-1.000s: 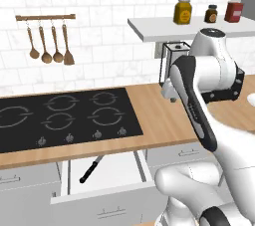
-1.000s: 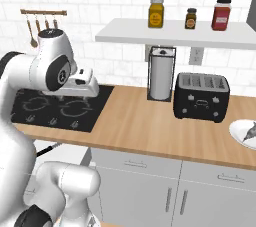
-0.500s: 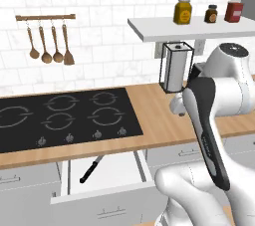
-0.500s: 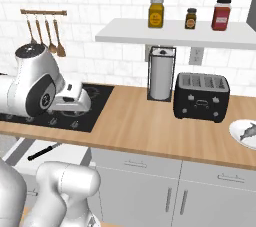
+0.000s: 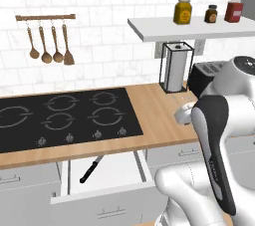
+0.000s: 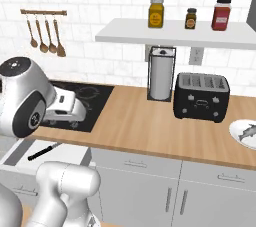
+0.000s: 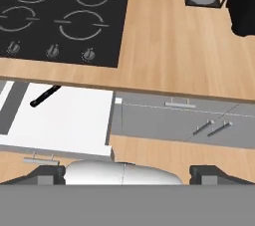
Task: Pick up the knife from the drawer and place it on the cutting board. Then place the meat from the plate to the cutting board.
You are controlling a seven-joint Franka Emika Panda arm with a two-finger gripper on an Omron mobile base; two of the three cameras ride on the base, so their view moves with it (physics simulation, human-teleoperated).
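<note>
Fingers [image 7: 48,175] stand wide apart with nothing between them, their dark tips at the bottom corners of the hand view, hanging in front of the desk [image 7: 164,51] and well apart from the knife [image 7: 45,96].

That knife lies flat in the open drawer [image 7: 74,120], in its back left part in the hand view, close under the desk's front edge. In the left base view it [image 5: 91,169] shows at lower centre, black handle toward the drawer front and lower left, with the narrow grey blade running up and right beneath the desk edge. Its long axis is diagonal to the drawer's sides.

I judge it light, stiff and thin, lying low on a smooth white lining, so it may slide or pivot if nudged. The handle looks the better hold: thicker, less slippery, clear of the desk's overhang. Closing across it, square to the long axis, seems best.

The meat [image 6: 248,132] rests on the plate [image 6: 239,136] at the right edge of the right base view.
</note>
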